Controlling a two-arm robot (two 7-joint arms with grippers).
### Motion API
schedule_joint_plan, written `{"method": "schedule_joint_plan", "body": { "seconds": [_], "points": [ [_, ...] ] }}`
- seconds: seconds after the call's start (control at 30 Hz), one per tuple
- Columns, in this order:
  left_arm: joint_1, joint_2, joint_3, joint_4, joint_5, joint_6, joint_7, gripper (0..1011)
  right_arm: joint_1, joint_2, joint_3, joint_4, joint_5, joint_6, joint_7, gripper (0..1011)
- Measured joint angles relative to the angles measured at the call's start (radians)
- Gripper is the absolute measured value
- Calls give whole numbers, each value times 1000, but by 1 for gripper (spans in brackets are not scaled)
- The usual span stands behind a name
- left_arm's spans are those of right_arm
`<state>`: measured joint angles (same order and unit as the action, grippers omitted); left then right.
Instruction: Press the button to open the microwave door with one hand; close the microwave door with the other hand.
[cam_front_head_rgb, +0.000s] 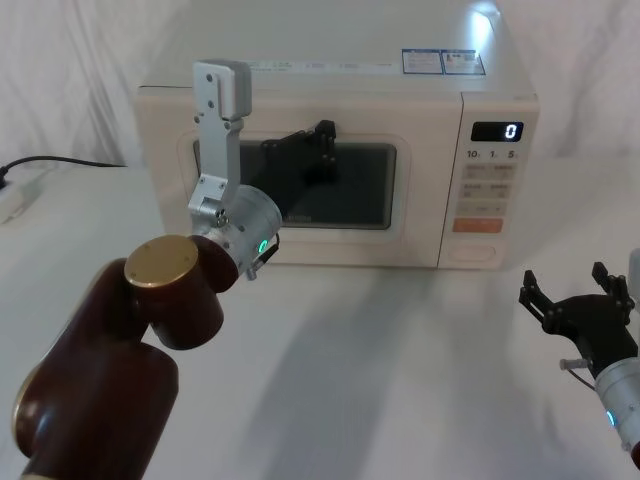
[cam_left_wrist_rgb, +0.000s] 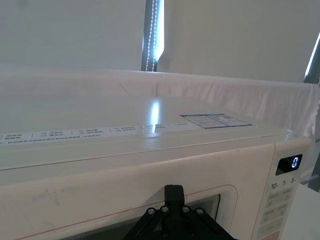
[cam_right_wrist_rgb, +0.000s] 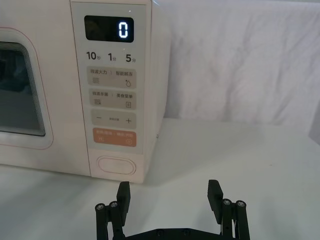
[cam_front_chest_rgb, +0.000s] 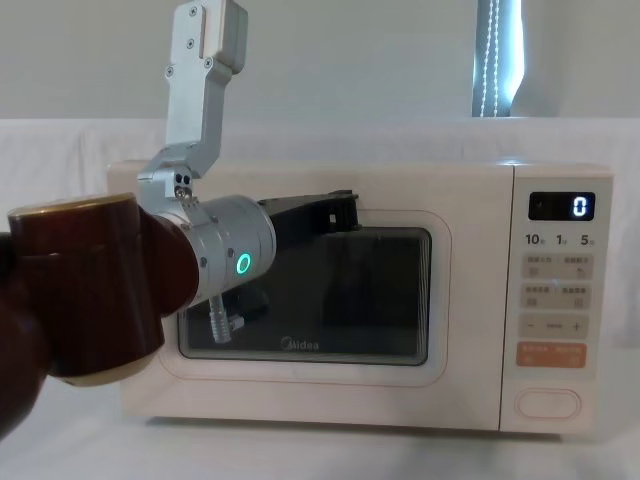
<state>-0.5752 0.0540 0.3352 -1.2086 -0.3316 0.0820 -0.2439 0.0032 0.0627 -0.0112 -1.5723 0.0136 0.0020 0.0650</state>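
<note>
Microwave (cam_front_head_rgb: 340, 150) sits on the bench (cam_front_head_rgb: 400, 380), door (cam_front_chest_rgb: 305, 290) left, button (cam_right_wrist_rgb: 116, 165) at panel bottom right. Left end effector (cam_front_head_rgb: 322, 135) is at the door's top edge; right end effector (cam_right_wrist_rgb: 169, 195) is in front of the button, apart.

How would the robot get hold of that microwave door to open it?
It likely wouldn't: the microwave door sits shut and flush, no handle to grip. Better press the wide button at the panel's foot, straight from the front, where the open right gripper waits.

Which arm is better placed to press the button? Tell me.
Right. The right gripper sits low before the control panel, fingers open, facing the button; the left gripper is up at the microwave door's top edge.
</note>
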Motion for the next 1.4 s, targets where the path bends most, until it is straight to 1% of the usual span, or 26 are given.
{"method": "schedule_joint_plan", "body": {
  "seconds": [0.33, 0.53, 0.73, 0.77, 1.07, 1.27, 1.4],
  "points": [
    [0, -4, -6, 3, -6, 1, -3, 0, 0, 0, 0, 0, 0, 0, 0, 1002],
    [21, -2, -16, -24, -13, 10, 9, 0, 0, 0, 0, 0, 0, 0, 0, 1002],
    [73, 12, -26, -101, -26, 22, 19, 0, 0, 0, 0, 0, 0, 0, 0, 1002],
    [90, 17, -30, -125, -29, 26, 24, 0, 0, 0, 0, 0, 0, 0, 0, 1002],
    [182, 51, -49, -254, -36, 37, 52, 0, 0, 0, 0, 0, 0, 0, 0, 1002],
    [227, 71, -58, -308, -29, 34, 67, 0, 0, 0, 0, 0, 0, 0, 0, 1002],
    [270, 95, -77, -352, -16, 28, 81, 0, 0, 0, 0, 0, 0, 0, 0, 1002]
  ]
}}
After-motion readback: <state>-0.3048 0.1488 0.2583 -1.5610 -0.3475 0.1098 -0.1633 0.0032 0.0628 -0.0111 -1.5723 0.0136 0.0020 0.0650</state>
